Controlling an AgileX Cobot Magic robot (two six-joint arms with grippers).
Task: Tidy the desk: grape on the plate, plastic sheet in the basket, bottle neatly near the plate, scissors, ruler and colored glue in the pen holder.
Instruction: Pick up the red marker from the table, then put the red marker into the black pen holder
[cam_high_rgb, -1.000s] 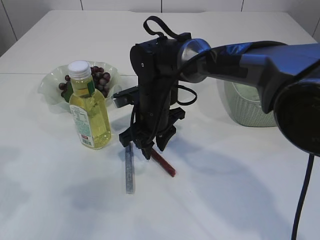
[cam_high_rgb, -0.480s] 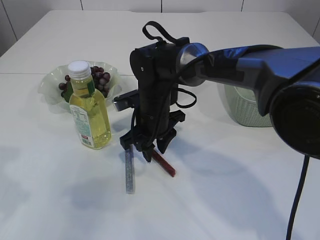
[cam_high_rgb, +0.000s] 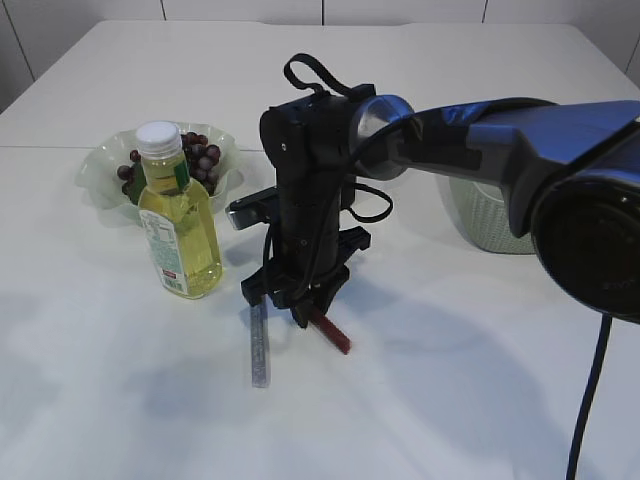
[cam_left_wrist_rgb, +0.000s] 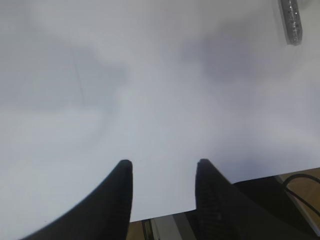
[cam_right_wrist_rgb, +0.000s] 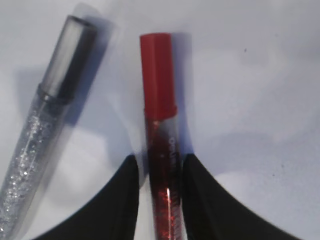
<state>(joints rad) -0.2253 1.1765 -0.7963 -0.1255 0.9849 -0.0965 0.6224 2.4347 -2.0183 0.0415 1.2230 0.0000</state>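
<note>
At the centre of the white table (cam_high_rgb: 120, 400), the right gripper (cam_high_rgb: 304, 308) points straight down over a red glue pen (cam_high_rgb: 329, 329), its two dark fingers (cam_right_wrist_rgb: 120, 200) closing in on either side of the tube. The wrist view shows the red pen (cam_right_wrist_rgb: 161, 140) lying between them, not yet gripped, red cap toward the top of the frame. Just left of it lies a silver glitter pen (cam_high_rgb: 259, 345), near the red one but not touching it.

In the left half of the exterior view, a bottle (cam_high_rgb: 178, 215) of yellow liquid with a white cap stands upright, just in front of a pale green plate (cam_high_rgb: 100, 170) holding dark grapes (cam_high_rgb: 200, 155). A pale green basket (cam_high_rgb: 490, 215) sits at the right, partly hidden behind the arm.

The left gripper (cam_left_wrist_rgb: 162, 187) hovers over bare table near its edge, fingers spread and holding nothing; the end of the silver pen (cam_left_wrist_rgb: 291, 22) shows in the upper right corner of its view.
</note>
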